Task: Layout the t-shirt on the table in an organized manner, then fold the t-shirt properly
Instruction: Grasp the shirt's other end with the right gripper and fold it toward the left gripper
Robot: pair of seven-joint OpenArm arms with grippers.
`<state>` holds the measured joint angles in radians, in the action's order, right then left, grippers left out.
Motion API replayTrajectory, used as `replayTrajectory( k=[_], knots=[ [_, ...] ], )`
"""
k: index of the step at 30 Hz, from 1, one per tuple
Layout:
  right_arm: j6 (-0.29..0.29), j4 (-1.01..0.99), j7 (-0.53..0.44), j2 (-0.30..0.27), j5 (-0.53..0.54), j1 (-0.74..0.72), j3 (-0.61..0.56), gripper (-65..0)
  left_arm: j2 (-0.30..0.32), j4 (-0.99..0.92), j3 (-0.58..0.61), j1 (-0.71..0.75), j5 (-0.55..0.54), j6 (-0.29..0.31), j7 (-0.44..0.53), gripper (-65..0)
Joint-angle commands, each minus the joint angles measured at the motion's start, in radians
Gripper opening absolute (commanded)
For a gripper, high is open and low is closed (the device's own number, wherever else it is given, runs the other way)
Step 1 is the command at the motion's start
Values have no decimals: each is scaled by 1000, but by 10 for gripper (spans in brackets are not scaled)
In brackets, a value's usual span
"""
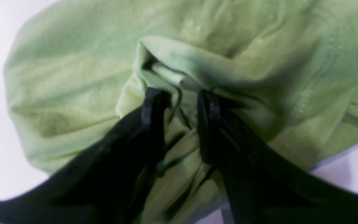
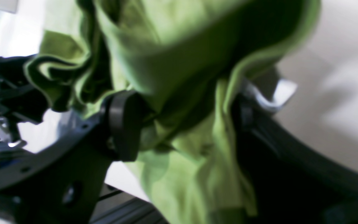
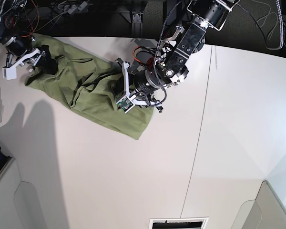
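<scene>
White table (image 3: 133, 181); dark seam (image 3: 200, 129) | olive t-shirt (image 3: 86, 95) bunched top-left

T-shirt (image 3: 88, 98): olive-green, crumpled, stretched as a long bunched band across the upper left of the table (image 3: 148, 181), running from the far left edge down toward centre. Not flat; deep creases and folds along its length. Lower end forms a blunt corner lying on the surface. Stitched hem visible in left wrist view. Table: white, matte, thin dark seam running across it right of the shirt.
</scene>
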<state>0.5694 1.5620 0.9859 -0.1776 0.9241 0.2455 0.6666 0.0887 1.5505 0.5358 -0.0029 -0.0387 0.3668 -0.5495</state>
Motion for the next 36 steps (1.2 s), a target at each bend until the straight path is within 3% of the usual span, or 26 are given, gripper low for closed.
replayTrajectory(
  k=[1,3,6,7,11,15,22,30,36],
  knots=[
    [3,9,6,-8,1,-5,-4,-281,-3,11,0,-8,-4,4,-8,-461],
    [3,9,6,-8,0,-13,-16,-396,-3,11,0,-8,-5,4,-8,-461],
    [3,9,5,-7,0,-22,-24,-627,-3,11,0,-8,-5,5,-8,-461],
    [3,9,6,-7,0,-24,-25,-650,-2,11,0,-8,-6,5,-8,-461],
    [4,9,6,-8,0,-35,-25,-650,-3,11,0,-8,-18,5,-8,-461],
    [5,13,6,-32,0,-47,-23,-650,-5,11,10,-7,-85,76,-8,-461],
    [16,34,49,-89,38,-74,2,-650,-42,4,82,10,-82,78,0,-461],
    [23,221,82,-79,78,-73,-23,-650,-97,-55,93,23,-46,71,15,-461],
    [23,338,60,-20,51,-74,-160,-650,-97,-84,93,23,-47,71,18,-461]
  ],
)
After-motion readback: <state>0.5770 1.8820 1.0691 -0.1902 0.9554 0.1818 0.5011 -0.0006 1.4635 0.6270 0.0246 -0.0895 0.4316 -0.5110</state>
